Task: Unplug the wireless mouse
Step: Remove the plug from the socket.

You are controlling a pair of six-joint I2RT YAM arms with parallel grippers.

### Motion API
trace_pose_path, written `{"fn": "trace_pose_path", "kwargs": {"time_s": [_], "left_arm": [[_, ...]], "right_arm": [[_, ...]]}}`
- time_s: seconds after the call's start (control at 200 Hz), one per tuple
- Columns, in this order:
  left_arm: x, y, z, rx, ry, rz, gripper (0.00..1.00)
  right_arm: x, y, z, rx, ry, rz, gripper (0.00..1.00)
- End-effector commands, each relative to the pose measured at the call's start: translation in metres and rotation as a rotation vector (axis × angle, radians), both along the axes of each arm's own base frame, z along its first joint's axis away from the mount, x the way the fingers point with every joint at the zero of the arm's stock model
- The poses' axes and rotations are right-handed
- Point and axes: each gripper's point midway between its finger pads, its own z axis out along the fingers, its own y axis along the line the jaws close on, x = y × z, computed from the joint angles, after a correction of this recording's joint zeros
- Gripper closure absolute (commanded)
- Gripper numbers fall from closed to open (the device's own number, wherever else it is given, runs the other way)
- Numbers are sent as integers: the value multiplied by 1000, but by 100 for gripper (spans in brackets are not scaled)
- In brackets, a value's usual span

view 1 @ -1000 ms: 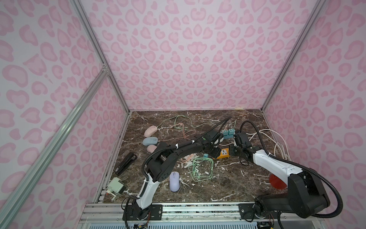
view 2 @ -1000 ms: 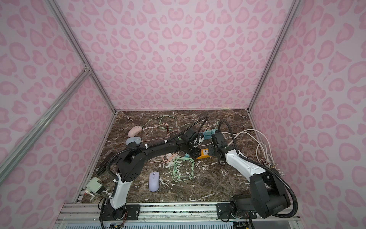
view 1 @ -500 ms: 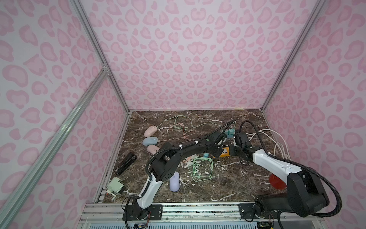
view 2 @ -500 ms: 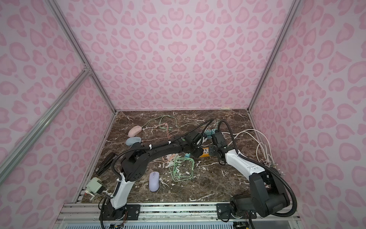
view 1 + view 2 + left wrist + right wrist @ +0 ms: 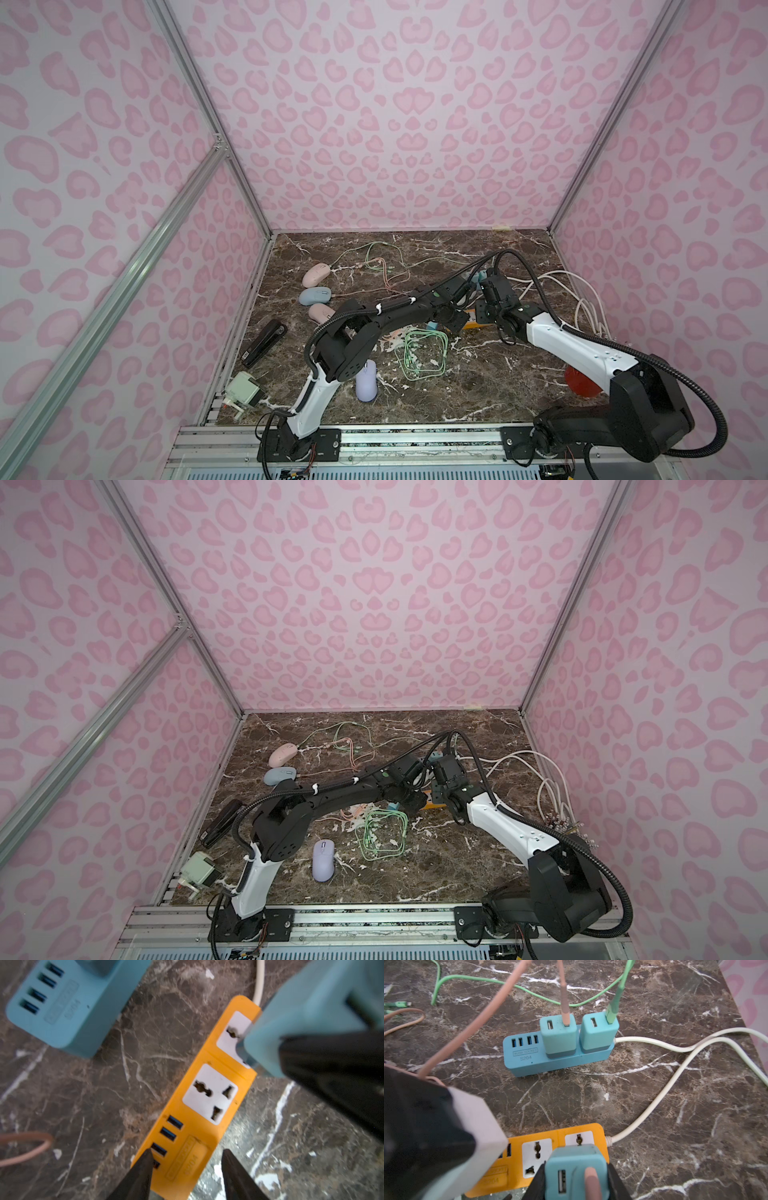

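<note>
Charger (image 5: pixel 571 1164) clamped by right hand (image 5: pixel 576 1185) shows in wrist views, hidden overhead.

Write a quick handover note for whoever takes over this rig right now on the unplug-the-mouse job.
Left gripper: open, jaws over the USB end of the orange power strip; contact unclear.
Right gripper: shut on the teal charger above the strip's end socket, pink cable plugged into it.
Done: charger grasped.
To do: set the charger down clear of the strip; its prongs are already free.
</note>
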Motion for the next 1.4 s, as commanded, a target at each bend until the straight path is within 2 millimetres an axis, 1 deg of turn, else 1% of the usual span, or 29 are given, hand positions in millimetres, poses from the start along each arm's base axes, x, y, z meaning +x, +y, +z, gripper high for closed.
{"fn": "trace_pose_path", "kwargs": {"time_s": [0.0, 0.02, 0.025, 0.04, 0.065, 0.105, 0.12, 0.165, 0.21, 0.26, 0.315, 0.425, 0.485, 0.63, 0.755, 0.925, 1.1, 1.285, 1.4], "left_arm": [[-32, -11, 40, -190, 70, -88, 43], [-38, -16, 52, -254, 67, -117, 43], [-42, -14, 50, -258, 77, -123, 43], [-47, -14, 55, -297, 82, -143, 43], [-56, -17, 69, -372, 77, -181, 43], [-69, -18, 88, -469, 71, -233, 43], [-75, -16, 92, -496, 74, -252, 43], [-86, -15, 113, -595, 52, -297, 43], [-97, -10, 126, -655, 44, -330, 43], [-105, -4, 133, -686, 38, -352, 43], [-109, 2, 133, -680, 33, -348, 43], [-109, 13, 117, -604, 36, -323, 44], [-108, 19, 111, -578, 36, -303, 44], [-108, 30, 108, -553, 16, -288, 44], [-104, 36, 113, -534, -23, -278, 44], [-98, 39, 124, -544, -59, -275, 45], [-89, 39, 130, -555, -104, -241, 50], [-88, 36, 133, -564, -112, -255, 53], [-89, 35, 135, -572, -113, -262, 60]], "right_arm": [[-4, 11, 10, 73, 3, 39, 83], [-6, 13, 13, 86, 2, 54, 83], [-6, 15, 13, 92, 4, 59, 83], [-8, 18, 15, 105, 7, 76, 83], [-11, 23, 19, 128, 9, 103, 83], [-16, 30, 23, 158, 17, 146, 83], [-17, 33, 25, 171, 22, 163, 83], [-24, 42, 29, 208, 36, 207, 83], [-30, 48, 33, 246, 47, 238, 83], [-37, 57, 38, 294, 58, 277, 83], [-46, 68, 43, 350, 76, 332, 83], [-63, 86, 52, 438, 117, 429, 82], [-70, 89, 58, 453, 117, 456, 82], [-80, 88, 72, 472, 98, 471, 82], [-89, 90, 82, 514, 80, 487, 80], [-98, 96, 84, 559, 109, 520, 80], [-106, 103, 86, 611, 130, 557, 80], [-114, 115, 90, 695, 163, 602, 80], [-114, 117, 93, 716, 157, 601, 80]]}}
